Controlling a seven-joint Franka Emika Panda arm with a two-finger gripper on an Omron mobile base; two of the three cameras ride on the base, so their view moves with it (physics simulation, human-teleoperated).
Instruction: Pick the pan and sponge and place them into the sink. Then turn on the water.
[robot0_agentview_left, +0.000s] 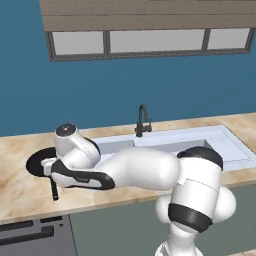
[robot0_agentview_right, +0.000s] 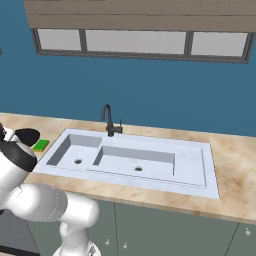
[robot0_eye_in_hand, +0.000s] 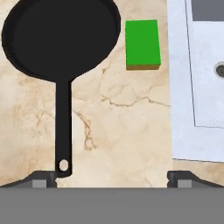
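Observation:
The black pan (robot0_eye_in_hand: 61, 37) lies on the marble counter, its thin handle (robot0_eye_in_hand: 63, 127) pointing toward my gripper (robot0_eye_in_hand: 113, 178). The gripper hangs open above the counter, the handle's end just inside its left fingertip (robot0_eye_in_hand: 43, 180). Nothing is between the jaws. The green sponge (robot0_eye_in_hand: 142, 43) lies flat between the pan and the sink (robot0_eye_in_hand: 179, 109), apart from both. In the left base view my arm covers much of the pan (robot0_agentview_left: 36, 162). The right base view shows the sponge (robot0_agentview_right: 41, 145) beside the sink's left rim (robot0_agentview_right: 55, 157) and the pan's edge (robot0_agentview_right: 27, 135). No water runs from the faucet (robot0_agentview_right: 108, 121).
The black gooseneck faucet (robot0_agentview_left: 142, 120) stands behind the double-basin sink (robot0_agentview_left: 227, 145). Bare counter (robot0_agentview_right: 235, 165) stretches to the sink's right. A blue wall and a window (robot0_agentview_right: 135, 42) rise behind. A dark appliance front (robot0_agentview_left: 30, 232) sits under the counter edge at the left.

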